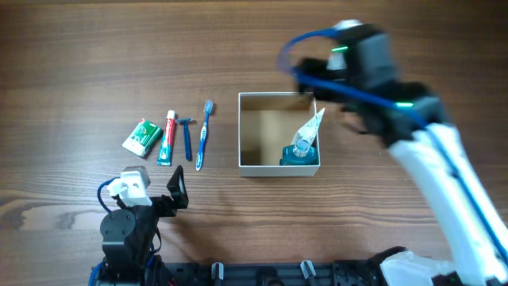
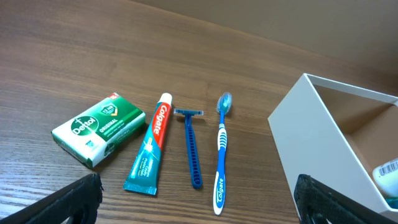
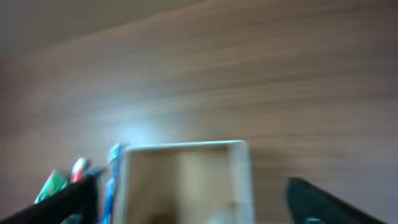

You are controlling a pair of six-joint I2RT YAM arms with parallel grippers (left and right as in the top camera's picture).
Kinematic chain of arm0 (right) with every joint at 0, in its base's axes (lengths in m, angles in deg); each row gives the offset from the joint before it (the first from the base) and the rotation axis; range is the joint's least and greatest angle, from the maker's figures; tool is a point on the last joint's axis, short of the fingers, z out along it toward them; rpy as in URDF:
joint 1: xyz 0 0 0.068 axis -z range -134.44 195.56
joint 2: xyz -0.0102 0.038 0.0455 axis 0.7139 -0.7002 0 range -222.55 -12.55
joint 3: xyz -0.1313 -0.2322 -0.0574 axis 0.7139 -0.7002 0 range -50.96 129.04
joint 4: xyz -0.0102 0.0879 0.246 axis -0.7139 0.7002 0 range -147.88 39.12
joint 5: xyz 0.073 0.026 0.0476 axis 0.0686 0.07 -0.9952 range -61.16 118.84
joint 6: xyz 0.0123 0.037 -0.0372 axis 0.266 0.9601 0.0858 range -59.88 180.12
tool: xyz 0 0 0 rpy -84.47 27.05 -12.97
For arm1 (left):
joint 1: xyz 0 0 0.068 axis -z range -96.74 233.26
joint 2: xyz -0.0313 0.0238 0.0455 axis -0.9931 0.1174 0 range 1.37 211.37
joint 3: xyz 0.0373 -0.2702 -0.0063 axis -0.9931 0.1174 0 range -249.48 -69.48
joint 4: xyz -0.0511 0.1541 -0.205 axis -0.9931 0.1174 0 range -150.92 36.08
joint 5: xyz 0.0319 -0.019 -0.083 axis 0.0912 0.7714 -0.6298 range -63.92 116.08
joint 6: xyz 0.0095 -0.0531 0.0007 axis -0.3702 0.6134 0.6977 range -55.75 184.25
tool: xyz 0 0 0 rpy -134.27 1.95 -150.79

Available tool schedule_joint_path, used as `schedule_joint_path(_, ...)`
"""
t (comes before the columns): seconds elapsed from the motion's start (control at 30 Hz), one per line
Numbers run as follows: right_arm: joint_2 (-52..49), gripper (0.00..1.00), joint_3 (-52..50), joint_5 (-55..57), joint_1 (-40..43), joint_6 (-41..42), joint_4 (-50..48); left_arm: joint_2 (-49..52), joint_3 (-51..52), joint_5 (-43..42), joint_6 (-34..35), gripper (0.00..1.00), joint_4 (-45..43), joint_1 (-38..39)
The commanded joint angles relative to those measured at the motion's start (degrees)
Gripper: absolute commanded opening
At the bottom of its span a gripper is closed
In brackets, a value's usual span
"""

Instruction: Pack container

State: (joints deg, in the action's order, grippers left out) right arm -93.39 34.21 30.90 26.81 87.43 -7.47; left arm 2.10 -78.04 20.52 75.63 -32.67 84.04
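Observation:
The container (image 1: 254, 168) is a white square box with a tan inside, at the table's middle. In it, at the front right, stand a teal bottle (image 1: 299, 152) and a pale pointed packet (image 1: 312, 125). My right gripper (image 1: 305, 82) is blurred, just behind the container's back right corner; its wrist view shows it open and empty (image 3: 193, 208) over the container's back wall (image 3: 186, 148). My left gripper (image 1: 178, 189) is open and empty (image 2: 199, 202) near the front edge. Before it lie a green soap box (image 2: 98, 129), toothpaste (image 2: 150, 144), a blue razor (image 2: 192, 146) and a blue toothbrush (image 2: 221, 149). The container's white wall (image 2: 317, 143) shows at the right of the left wrist view.
The soap box (image 1: 142, 136), toothpaste (image 1: 167, 137), razor (image 1: 187, 137) and toothbrush (image 1: 204, 133) lie in a row left of the container. The right arm (image 1: 444, 171) crosses the table's right side. The left arm's base (image 1: 127, 230) sits at the front left.

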Motion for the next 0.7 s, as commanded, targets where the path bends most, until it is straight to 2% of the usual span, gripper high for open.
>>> schedule_joint_path(0.0,3.21,1.00,1.09,-5.01,13.14,3.48,4.48,-0.42,0.52,-1.27,-0.48,1.00,-0.02,-0.37)
schedule_joint_path(0.1,2.71,1.00,1.07,-10.80,23.32,4.66,7.91,-0.42,0.52,-2.01,-0.44,1.00,-0.96,-0.35)
schedule_joint_path(0.2,2.29,1.00,1.01,-12.24,29.38,6.19,10.32,-0.42,0.52,-9.88,0.94,1.00,-0.33,-0.31)
schedule_joint_path(0.23,2.29,1.00,0.83,-12.22,30.14,6.05,10.62,-0.42,0.52,-9.88,1.18,1.00,-1.22,-0.31)
schedule_joint_path(0.3,2.29,1.00,0.63,-12.22,30.62,6.08,11.32,-0.35,0.46,-11.56,6.58,1.00,-4.98,-0.31)
schedule_joint_path(0.4,2.29,1.00,0.63,-12.24,30.60,6.10,11.39,1.20,-2.16,-10.78,11.69,1.00,-4.70,-0.31)
schedule_joint_path(0.57,2.29,1.00,0.63,-12.22,30.60,6.10,11.32,15.10,-16.79,-1.49,11.15,1.00,4.15,-0.31)
schedule_joint_path(0.67,2.29,1.00,0.63,-12.22,30.60,6.10,11.32,29.68,-30.05,2.75,5.81,1.00,10.25,-0.33)
